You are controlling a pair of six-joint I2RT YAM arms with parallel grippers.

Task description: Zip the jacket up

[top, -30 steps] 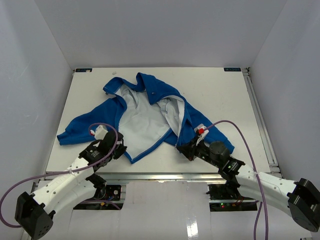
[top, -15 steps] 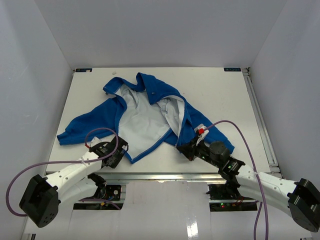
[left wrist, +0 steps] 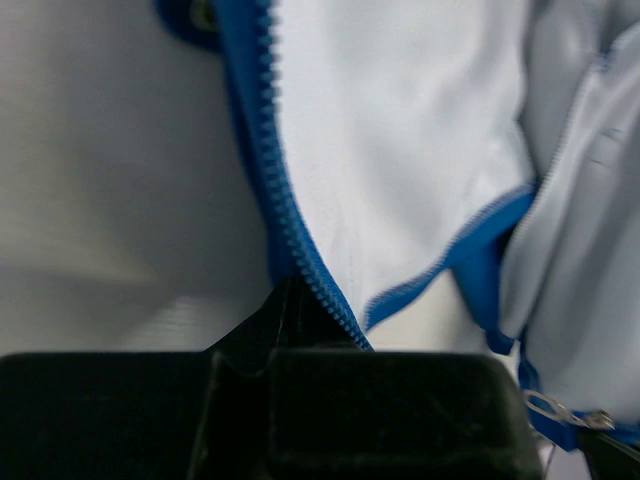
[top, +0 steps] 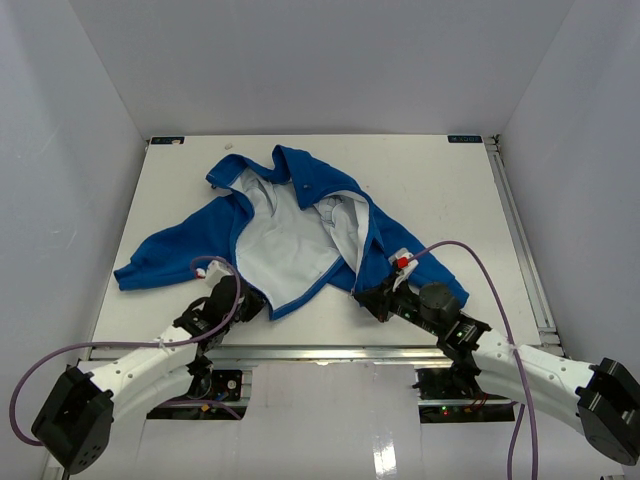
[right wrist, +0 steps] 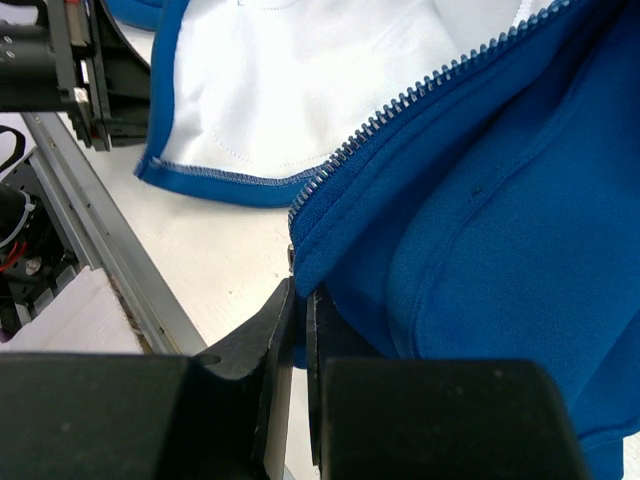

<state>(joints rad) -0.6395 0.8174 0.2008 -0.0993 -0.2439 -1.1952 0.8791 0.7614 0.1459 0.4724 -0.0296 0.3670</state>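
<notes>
The blue jacket (top: 290, 240) lies open on the table with its pale lining facing up. My left gripper (top: 250, 303) is shut on the bottom of the left front edge. In the left wrist view the blue zipper teeth (left wrist: 285, 200) run down into the closed gripper (left wrist: 295, 300). My right gripper (top: 362, 298) pinches the lower corner of the right front panel. In the right wrist view that gripper (right wrist: 300, 295) is clamped on the blue hem, and the zipper teeth (right wrist: 400, 105) rise from there. A small metal piece (left wrist: 560, 410) shows low on the far panel's edge.
The white table (top: 450, 190) is walled in on three sides. An aluminium rail (top: 330, 350) runs along the near edge and another (top: 520, 230) along the right. Purple cables (top: 480, 265) loop over both arms. One sleeve (top: 160, 255) stretches left.
The left arm has swung lower and turned its wrist. Its gripper has shifted slightly right with the hem corner. The right arm has not moved.
</notes>
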